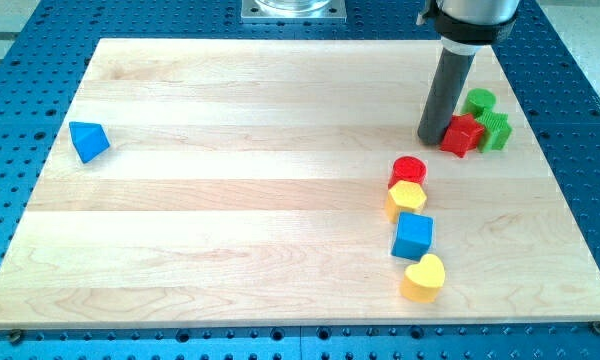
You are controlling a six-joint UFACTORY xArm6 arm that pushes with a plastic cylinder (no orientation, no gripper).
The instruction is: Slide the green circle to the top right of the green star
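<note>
**Yellow heart block nearest the lens; the green pair sits close together at the far right.**

The yellow heart-shaped block lies closest to the view's bottom, well below the green star-shaped block, which serves as the landmark here. Between them, down and to the view's left of the star, run a blue cube, a yellow block of unclear shape and a red round block. A red block touches the star's left side. The green circle sits just above the star, slightly to its upper left and seemingly touching it. The arm carries no pincer, only a dark rod; its tip rests left of the star, just beside the red block. Judged from this, the circle is near but not yet at the star's top right; a short push rightward seems to remain. A blue triangular block lies far left on the pale wooden board.
</note>
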